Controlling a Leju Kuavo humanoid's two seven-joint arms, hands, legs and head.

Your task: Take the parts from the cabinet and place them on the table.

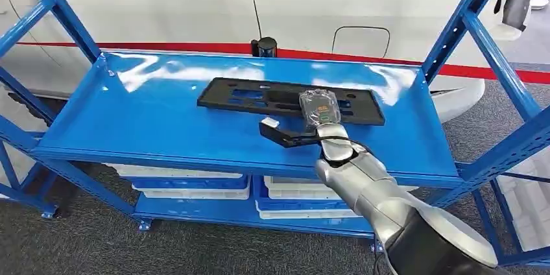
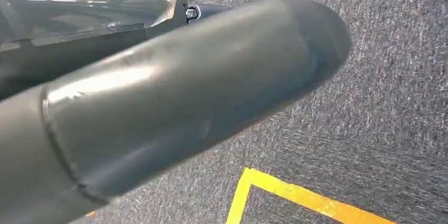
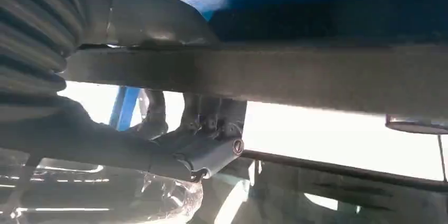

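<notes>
Note right hand (image 1: pixel 319 111) over blue shelf (image 1: pixel 162 113), wrapped in clear plastic; finger state: cannot tell. Black part (image 1: pixel 246 96) lies flat on shelf, under and beyond hand, hand over its near edge. Wrist view: thumb (image 3: pixel 208 155) beside dark bar (image 3: pixel 317 76).

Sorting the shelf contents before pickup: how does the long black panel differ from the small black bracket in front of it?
The long black panel is wide, flat and full of cut-outs; the small black bracket is short and bent, with a white tip. The panel spans much of the blue shelf; the bracket is fixed to the right wrist. The right hand hovers over the panel's middle, beside the bracket. Both are black but only the panel lies on the shelf.
</notes>
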